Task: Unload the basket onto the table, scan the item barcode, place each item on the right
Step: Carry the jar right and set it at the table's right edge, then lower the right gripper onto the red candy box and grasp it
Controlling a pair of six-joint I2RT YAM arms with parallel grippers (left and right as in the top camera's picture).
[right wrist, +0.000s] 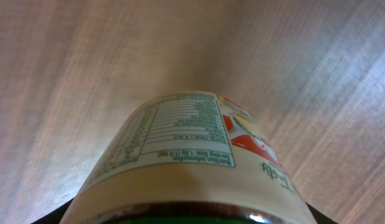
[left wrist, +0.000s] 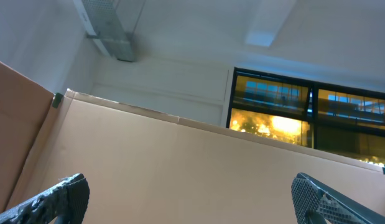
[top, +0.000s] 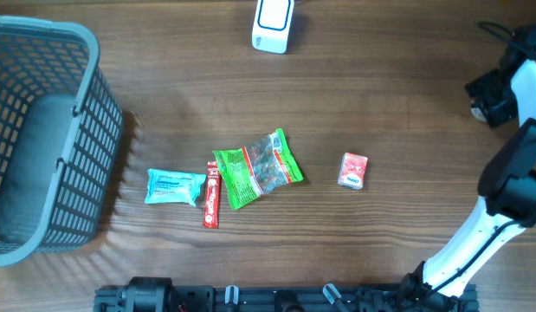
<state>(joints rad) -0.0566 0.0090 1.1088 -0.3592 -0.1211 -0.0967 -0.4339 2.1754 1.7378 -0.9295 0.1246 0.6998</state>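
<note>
The jaws of the right gripper (top: 491, 94) do not show in its own camera, so I cannot tell how wide they stand or if they grip anything. What fills that camera is a bottle (right wrist: 180, 155), very close. Its label of small print faces up, and a dark rim with some green sits at the bottom edge of the frame. The wood of the table (right wrist: 68, 56) is behind it. The bottle sits just where the jaws would be, so I think it is the thing to scan. From above, it is hidden under the gripper at the upper right of the frame.

The scanner (top: 273, 24), a white box with a blue ring, is at the top middle, well apart from that gripper. I think the bottle must go over there, with its barcode turned to the scanner. No barcode shows on the label.

The left gripper (left wrist: 189, 193) has its jaws wide open with nothing between them. Its camera looks up at a brown board (left wrist: 180, 162), so that arm seems parked out of the way.

In the middle of the table lie a green bag (top: 259, 169), a red stick (top: 212, 198), a blue packet (top: 174, 186) and a small red box (top: 352, 171), maybe waiting their turn. A grey basket (top: 99, 156) fills the left edge, maybe for things that are done.
</note>
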